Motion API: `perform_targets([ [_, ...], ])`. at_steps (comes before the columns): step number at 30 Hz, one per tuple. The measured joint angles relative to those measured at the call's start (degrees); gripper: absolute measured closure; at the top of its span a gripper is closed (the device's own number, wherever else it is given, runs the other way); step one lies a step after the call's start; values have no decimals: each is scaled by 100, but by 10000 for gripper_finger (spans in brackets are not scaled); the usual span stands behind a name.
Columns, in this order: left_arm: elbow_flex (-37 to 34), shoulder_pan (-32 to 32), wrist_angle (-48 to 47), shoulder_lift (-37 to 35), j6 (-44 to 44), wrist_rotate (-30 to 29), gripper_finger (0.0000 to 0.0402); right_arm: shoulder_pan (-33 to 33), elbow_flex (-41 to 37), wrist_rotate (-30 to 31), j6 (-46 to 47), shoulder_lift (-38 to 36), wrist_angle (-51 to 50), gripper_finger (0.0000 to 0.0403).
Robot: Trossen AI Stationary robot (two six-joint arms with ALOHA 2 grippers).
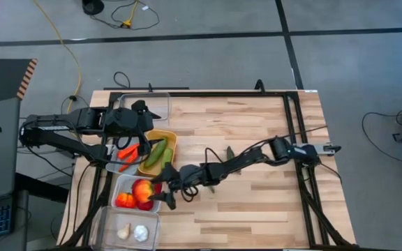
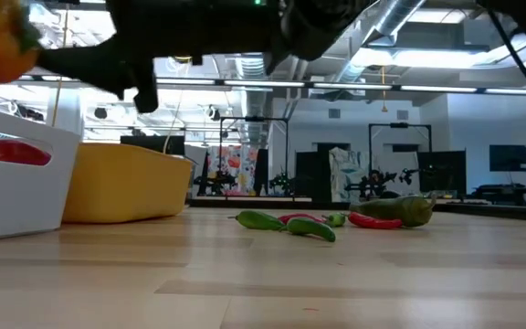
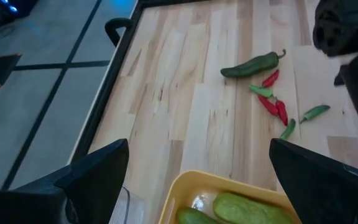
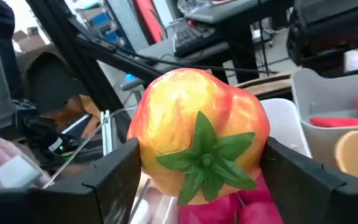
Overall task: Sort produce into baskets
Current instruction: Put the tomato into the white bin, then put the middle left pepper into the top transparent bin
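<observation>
Right arm stretched low across table, right gripper [image 1: 160,193] over white basket [image 1: 121,184], fingers clamped on orange-yellow pepper [image 4: 199,134]. Left arm bent at table's left edge, left gripper [image 1: 145,144] spread wide, empty, above yellow basket [image 1: 171,139] holding cucumbers [image 1: 156,154].

We see a table [image 1: 257,139] of pale wood planks, its grain plain and its finish a soft satin that catches ceiling light in the low view. A matt black metal frame [image 1: 295,118] edges it. The yellow basket [image 2: 126,183] looks like smooth, opaque plastic with a dull sheen; the white basket [image 2: 16,183] is matt plastic, and the clear basket [image 1: 128,229] is see-through plastic. The pepper [image 4: 201,134] has a glossy, moulded skin and a smooth green stem. The cucumbers [image 3: 247,208] look faintly dimpled. The chillies [image 3: 272,102] shine. The right gripper's fingers [image 4: 110,180] are matt black.
</observation>
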Motion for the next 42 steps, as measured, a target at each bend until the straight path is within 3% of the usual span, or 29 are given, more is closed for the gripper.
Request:
perform_targets([
  [13,0,0,10,1,0,0,25,0,248,-14,180,253,-64,33],
  [25,0,0,12,1,-2,7,25,2,247,-32,-239,253,-42,5],
  [31,0,0,12,1,-170,67,25,-69,246,-189,118,229,-149,11],
  [37,0,0,12,1,-225,445,25,-255,241,-968,-380,-374,-1195,14],
  [42,0,0,11,1,-325,446,25,-203,221,-347,-1178,-1185,-3412,14],
])
